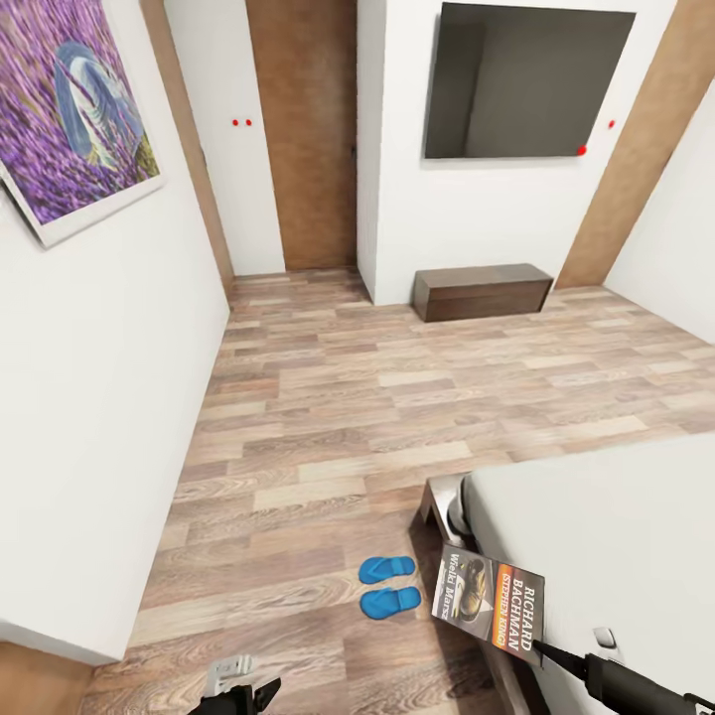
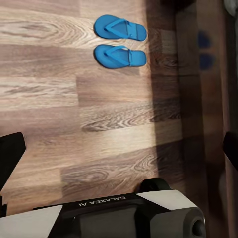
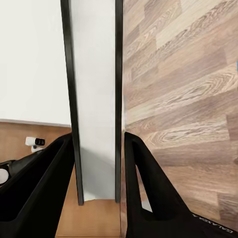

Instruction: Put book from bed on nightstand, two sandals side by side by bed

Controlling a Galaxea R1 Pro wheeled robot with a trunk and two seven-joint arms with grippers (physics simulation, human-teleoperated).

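Two sandals (image 1: pixel 388 585) lie side by side on the wood floor (image 1: pixel 328 427), parallel, long axes running left-right, just off the bed (image 1: pixel 616 536) corner. Your left gripper (image 1: pixel 238 685) hangs near them at the bottom edge; you cannot tell its jaw state. Open planks stretch ahead to the bench cabinet (image 1: pixel 483 290). To the right, your right gripper (image 3: pixel 99 163) is clamped on the book (image 1: pixel 490 593), held edge-on between both fingers above the bed's edge, spine pointing away.
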